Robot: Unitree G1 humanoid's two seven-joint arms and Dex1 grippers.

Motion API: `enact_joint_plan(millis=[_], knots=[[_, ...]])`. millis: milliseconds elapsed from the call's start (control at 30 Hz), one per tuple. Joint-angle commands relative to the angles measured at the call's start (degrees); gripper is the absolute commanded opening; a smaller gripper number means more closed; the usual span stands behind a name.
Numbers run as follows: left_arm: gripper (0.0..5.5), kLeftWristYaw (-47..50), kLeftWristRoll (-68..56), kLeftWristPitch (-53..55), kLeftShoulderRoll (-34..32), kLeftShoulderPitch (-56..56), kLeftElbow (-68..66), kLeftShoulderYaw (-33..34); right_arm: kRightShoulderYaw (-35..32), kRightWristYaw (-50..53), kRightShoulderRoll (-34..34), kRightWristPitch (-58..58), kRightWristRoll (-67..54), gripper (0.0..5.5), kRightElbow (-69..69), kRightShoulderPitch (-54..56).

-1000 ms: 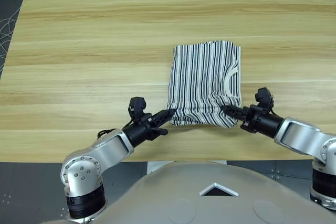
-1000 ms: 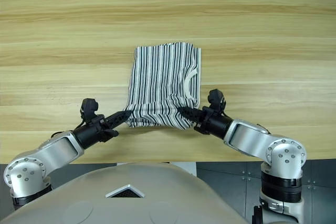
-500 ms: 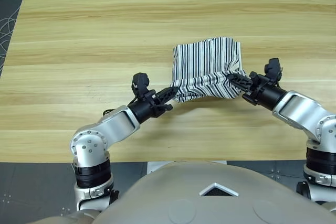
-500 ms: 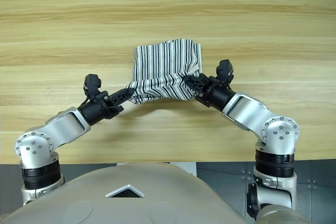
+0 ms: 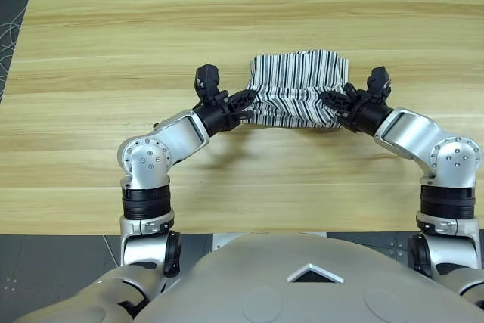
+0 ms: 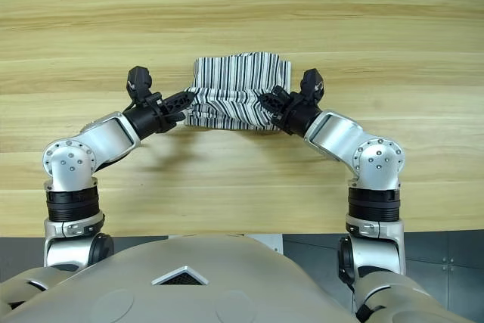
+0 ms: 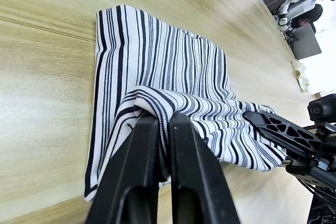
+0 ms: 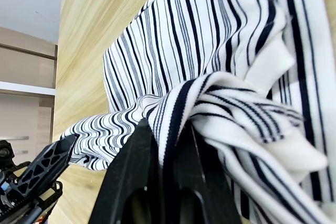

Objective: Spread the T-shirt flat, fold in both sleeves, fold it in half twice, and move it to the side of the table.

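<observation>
Tabletop (image 5: 227, 20) carries T-shirt (image 5: 296, 73), corners clamped by left pincer (image 5: 248, 99) and right pincer (image 5: 325, 98)

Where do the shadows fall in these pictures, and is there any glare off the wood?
Left eye view: a soft shadow lies on the table just under the lifted near edge of the T-shirt. Left wrist view: a pale sheen of light runs over the table beside the T-shirt, and a bright patch shows in the room behind. Right wrist view: the T-shirt's folds hold small dark shadows.

light: bright, even | shadows: soft, short | wrist views: edges stretched
</observation>
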State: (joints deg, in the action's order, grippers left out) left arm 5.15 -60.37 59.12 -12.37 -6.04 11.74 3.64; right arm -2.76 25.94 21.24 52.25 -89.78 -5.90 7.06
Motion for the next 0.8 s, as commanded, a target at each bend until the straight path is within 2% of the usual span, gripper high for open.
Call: enact_joint_plan(millis=[33, 267, 667, 700, 800], knots=[[0.11, -1.95, 2.86, -0.65, 0.44, -2.13, -1.69, 0.12, -2.04, 1.19, -2.21, -0.84, 2.28, 0.1, 2.93, 2.75], [0.11, -6.02, 8.71, -3.12, 1.98, -5.12, -8.15, -0.13, -4.74, 0.26, -6.06, -2.12, 8.49, 0.1, 9.29, 6.71], [0.11, -15.8, 25.27, -18.14, 7.34, -18.46, -35.3, -1.69, -6.17, -10.23, -11.96, -5.59, 27.93, 0.1, 26.55, 15.55], [0.47, -16.33, 26.05, -18.99, 7.63, -18.95, -36.57, -1.42, -6.6, -11.18, -12.34, -6.02, 29.1, 0.1, 27.4, 16.14], [0.97, -18.01, 27.99, -20.79, 8.18, -19.84, -38.36, -1.14, -8.1, -13.64, -13.16, -6.97, 31.75, 0.1, 28.74, 17.41]])
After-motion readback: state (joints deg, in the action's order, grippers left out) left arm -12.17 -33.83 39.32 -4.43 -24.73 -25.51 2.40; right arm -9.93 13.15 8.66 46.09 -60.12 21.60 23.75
